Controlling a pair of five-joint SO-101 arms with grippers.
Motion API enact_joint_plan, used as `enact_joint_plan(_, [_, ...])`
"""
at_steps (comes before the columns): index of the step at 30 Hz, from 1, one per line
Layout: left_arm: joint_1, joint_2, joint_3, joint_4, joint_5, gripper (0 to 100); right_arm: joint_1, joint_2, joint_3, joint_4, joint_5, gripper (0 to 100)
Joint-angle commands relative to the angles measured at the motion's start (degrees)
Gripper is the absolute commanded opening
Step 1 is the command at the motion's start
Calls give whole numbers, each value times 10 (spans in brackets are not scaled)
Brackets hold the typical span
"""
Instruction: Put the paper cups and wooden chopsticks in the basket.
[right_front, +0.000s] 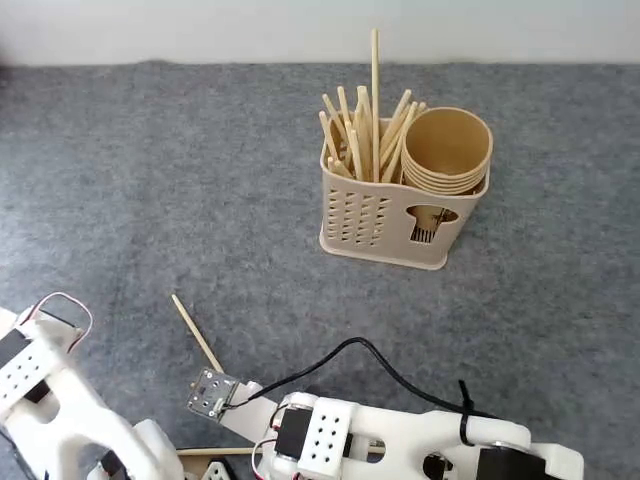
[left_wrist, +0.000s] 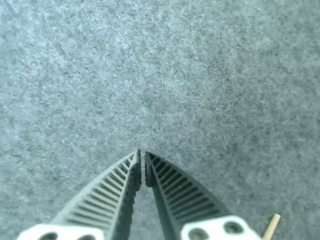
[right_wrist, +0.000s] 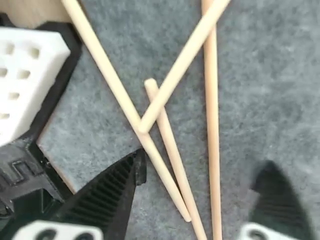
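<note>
Standing toward the far right of the grey tabletop (right_front: 150, 180), the beige basket (right_front: 375, 215) holds a nested stack of paper cups (right_front: 447, 150) in its right compartment. A sheaf of wooden chopsticks (right_front: 360, 135) stands upright or leaning in its left compartment, with one stick rising above the rest. Well apart from it, on the near left, a loose chopstick (right_front: 196, 333) lies diagonally on the tabletop, its near end close to the white arms (right_front: 400, 438) at the near edge. The left end effector (left_wrist: 142, 162) has its ribbed fingers pressed together at the tips, gripping nothing, above the grey surface, and a chopstick end (left_wrist: 272, 226) shows near it. The right end effector (right_wrist: 204, 167) has its fingers spread wide over four chopsticks (right_wrist: 212, 125) lying on the tabletop. Three of these cross one another and the fourth lies straight beside them; one finger is just beside the longest diagonal stick, and contact cannot be told
</note>
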Motion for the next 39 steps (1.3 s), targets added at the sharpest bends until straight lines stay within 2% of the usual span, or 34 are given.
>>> enact_joint_plan(1, [-1,-17,-2,-10,-4,14,-3,2,-17,-11,17,13])
enact_joint_plan(4, [-1,-17,-2,-10,-4,14,0,2,-17,-9,16,39])
enact_joint_plan(9, [-1,-17,-2,-10,-4,14,15,1,-18,-10,18,10])
enact_joint_plan(13, [-1,-17,-2,-9,-4,14,70,1,-18,-7,24,8])
enact_joint_plan(22, [0,-17,-2,-9,-4,14,182,-60,-25,6,114,8])
enact_joint_plan(32, [0,-17,-2,-9,-4,14,361,-170,-24,24,202,8])
enact_joint_plan(39, [0,-17,-2,-9,-4,14,350,-182,-23,61,200,8])
